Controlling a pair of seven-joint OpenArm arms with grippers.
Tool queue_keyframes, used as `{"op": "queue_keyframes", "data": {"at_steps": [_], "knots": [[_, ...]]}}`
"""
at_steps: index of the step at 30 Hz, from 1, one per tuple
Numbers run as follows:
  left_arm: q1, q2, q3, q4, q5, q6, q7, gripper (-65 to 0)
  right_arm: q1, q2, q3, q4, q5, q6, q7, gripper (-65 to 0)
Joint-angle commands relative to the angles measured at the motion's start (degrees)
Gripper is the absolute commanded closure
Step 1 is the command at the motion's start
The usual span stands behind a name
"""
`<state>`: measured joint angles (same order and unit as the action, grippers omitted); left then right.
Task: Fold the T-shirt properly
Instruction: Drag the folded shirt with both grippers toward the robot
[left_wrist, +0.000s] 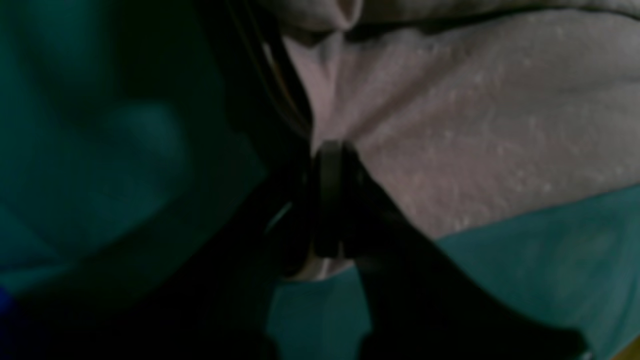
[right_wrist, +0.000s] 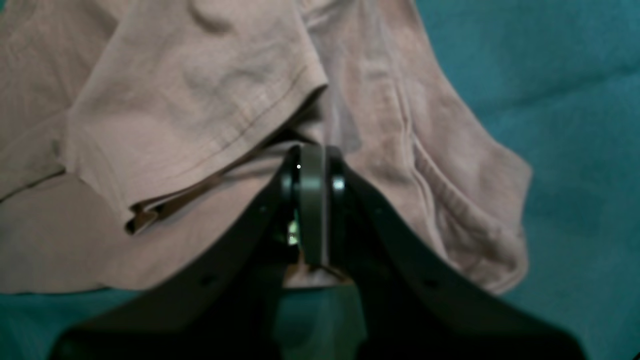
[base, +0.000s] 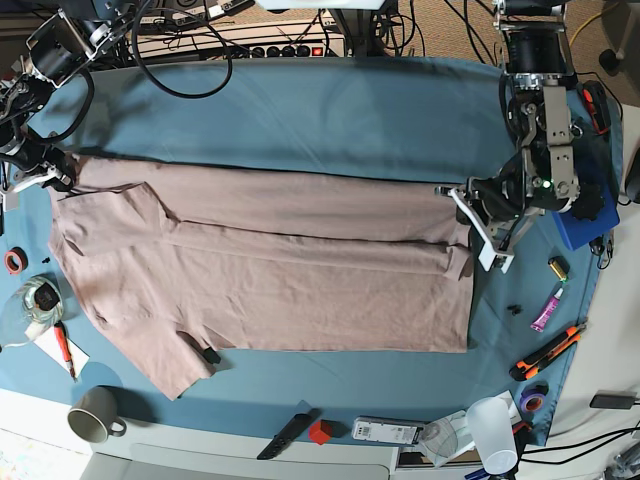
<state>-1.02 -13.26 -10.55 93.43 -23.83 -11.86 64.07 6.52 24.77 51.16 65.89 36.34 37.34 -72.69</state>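
Note:
The dusty pink-beige T-shirt (base: 280, 280) lies lengthwise on the blue-teal cloth (base: 300, 110), its far long side folded over the body and one sleeve (base: 175, 365) sticking out at the near left. My left gripper (base: 468, 232) is shut on the shirt's right edge; the left wrist view shows its fingers (left_wrist: 330, 165) pinching pink fabric (left_wrist: 475, 125). My right gripper (base: 55, 182) is shut on the far left corner; the right wrist view shows the closed fingertips (right_wrist: 312, 165) on fabric below a hemmed sleeve (right_wrist: 200, 115).
A small black object (base: 210, 355) lies at the shirt's near edge. A grey mug (base: 95, 420), a glass jar (base: 35, 298) and a red tape roll (base: 12, 262) stand at the left. Markers (base: 548, 305), an orange cutter (base: 545, 352), a plastic cup (base: 495, 430) and a blue box (base: 580, 225) are at the right.

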Motion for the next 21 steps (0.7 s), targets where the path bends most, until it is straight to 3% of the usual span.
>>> {"op": "queue_keyframes", "data": {"at_steps": [1, 11, 17, 21], "knots": [[1.07, -1.38, -0.26, 0.76, 2.58, 0.44, 3.23, 0.0, 0.76, 1.75, 0.17, 0.85, 1.40, -0.09, 0.44, 0.0], [8.61, -3.45, -0.26, 9.70, 3.30, 0.44, 2.08, 0.0, 0.76, 1.60, 0.17, 1.66, 5.95, -0.07, -3.32, 0.0], [10.75, -4.00, -0.35, 12.44, 4.79, 0.46, 1.97, 0.0, 0.76, 1.40, 0.15, 8.59, 11.04, -0.61, -7.31, 0.0], [12.31, -5.07, -1.81, 13.03, 4.72, 0.44, 1.97, 0.0, -0.33, 1.44, 0.15, 11.93, 10.16, -0.72, -7.31, 0.0]]}}
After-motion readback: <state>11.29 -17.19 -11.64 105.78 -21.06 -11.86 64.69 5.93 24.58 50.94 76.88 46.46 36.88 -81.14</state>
